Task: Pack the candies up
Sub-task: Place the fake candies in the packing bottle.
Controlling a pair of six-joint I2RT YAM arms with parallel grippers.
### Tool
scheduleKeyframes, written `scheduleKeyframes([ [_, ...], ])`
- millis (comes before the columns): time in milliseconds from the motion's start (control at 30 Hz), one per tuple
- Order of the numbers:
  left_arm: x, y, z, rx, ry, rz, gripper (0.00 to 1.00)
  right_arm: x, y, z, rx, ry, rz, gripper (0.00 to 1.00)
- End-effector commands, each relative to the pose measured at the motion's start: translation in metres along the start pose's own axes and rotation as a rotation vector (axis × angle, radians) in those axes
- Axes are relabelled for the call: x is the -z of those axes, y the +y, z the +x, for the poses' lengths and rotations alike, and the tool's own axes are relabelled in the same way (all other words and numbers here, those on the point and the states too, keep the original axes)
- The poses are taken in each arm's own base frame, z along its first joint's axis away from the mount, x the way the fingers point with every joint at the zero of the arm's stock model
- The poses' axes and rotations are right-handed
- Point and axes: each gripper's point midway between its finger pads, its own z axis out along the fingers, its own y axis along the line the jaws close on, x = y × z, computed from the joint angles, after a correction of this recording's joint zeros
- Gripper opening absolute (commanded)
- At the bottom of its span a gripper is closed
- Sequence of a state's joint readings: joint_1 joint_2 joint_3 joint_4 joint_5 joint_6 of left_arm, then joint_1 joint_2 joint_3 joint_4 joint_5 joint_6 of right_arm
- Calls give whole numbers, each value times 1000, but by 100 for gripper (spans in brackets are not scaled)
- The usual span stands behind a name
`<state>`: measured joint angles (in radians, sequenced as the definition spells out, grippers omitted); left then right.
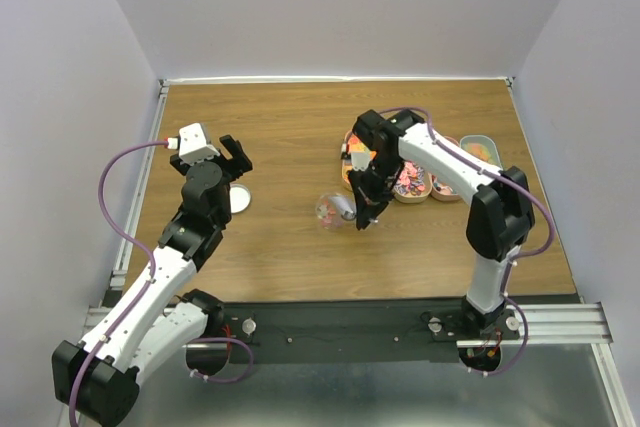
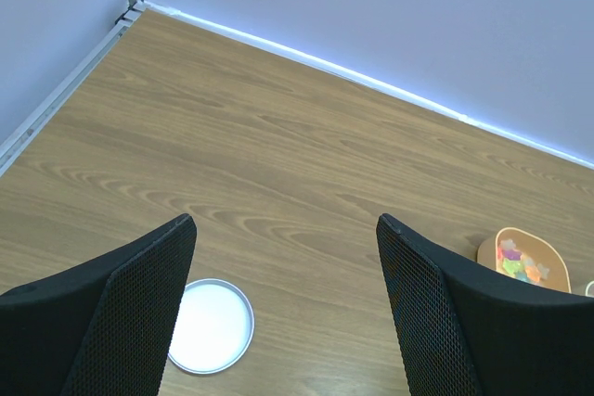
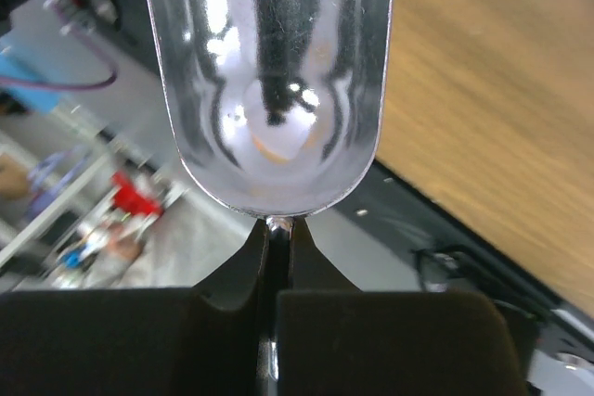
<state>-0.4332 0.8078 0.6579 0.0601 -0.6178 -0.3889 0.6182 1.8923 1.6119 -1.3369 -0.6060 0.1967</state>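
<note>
Right wrist: right gripper [image 3: 277, 240] clamped on scoop [image 3: 269, 81] handle; left gripper [image 2: 286, 224] gaping, holding nothing, near left edge of table [image 1: 280, 117].

A wooden table [image 1: 300, 127] fills the middle of the top view. On it, a round white lid [image 1: 240, 199] lies left of centre and a small clear container [image 1: 326, 211] at centre. Oblong trays [image 1: 412, 200] of candies [image 1: 410, 183] cluster centre right, including a teal tray [image 1: 466, 147].
</note>
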Motion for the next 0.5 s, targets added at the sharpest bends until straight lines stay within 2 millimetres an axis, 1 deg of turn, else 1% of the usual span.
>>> scheduleKeyframes([
  [0,-1,3,1,4,-13,-15,86,40,-14,-14,84,-181,209,1],
  [33,-1,-1,2,3,-4,5,86,50,-22,-21,84,-234,286,1],
  [100,-2,-6,6,8,9,30,86,66,-28,-25,102,-306,354,1],
  [133,-1,-12,8,10,23,64,86,74,-36,-32,107,-362,415,1],
  [167,-2,-16,10,12,32,82,86,77,-40,-33,109,-389,439,1],
  [200,-1,-21,11,16,41,105,86,80,-42,-35,114,-419,454,1],
  [233,0,-28,13,17,57,146,86,91,-40,-41,132,-496,470,1],
  [267,0,-33,15,18,69,166,86,88,-45,-39,122,-507,477,1],
  [300,0,-39,11,23,71,190,86,91,-44,-40,132,-536,479,1],
  [333,2,-48,12,28,86,232,86,99,-40,-46,155,-608,474,1],
  [367,2,-53,11,32,94,250,86,103,-43,-46,160,-644,493,1],
  [400,3,-59,7,38,98,273,86,97,-52,-43,157,-643,509,1],
  [433,4,-66,7,51,114,305,86,99,-54,-49,167,-683,524,1],
  [467,4,-70,9,55,130,320,86,104,-55,-47,175,-709,531,1],
])
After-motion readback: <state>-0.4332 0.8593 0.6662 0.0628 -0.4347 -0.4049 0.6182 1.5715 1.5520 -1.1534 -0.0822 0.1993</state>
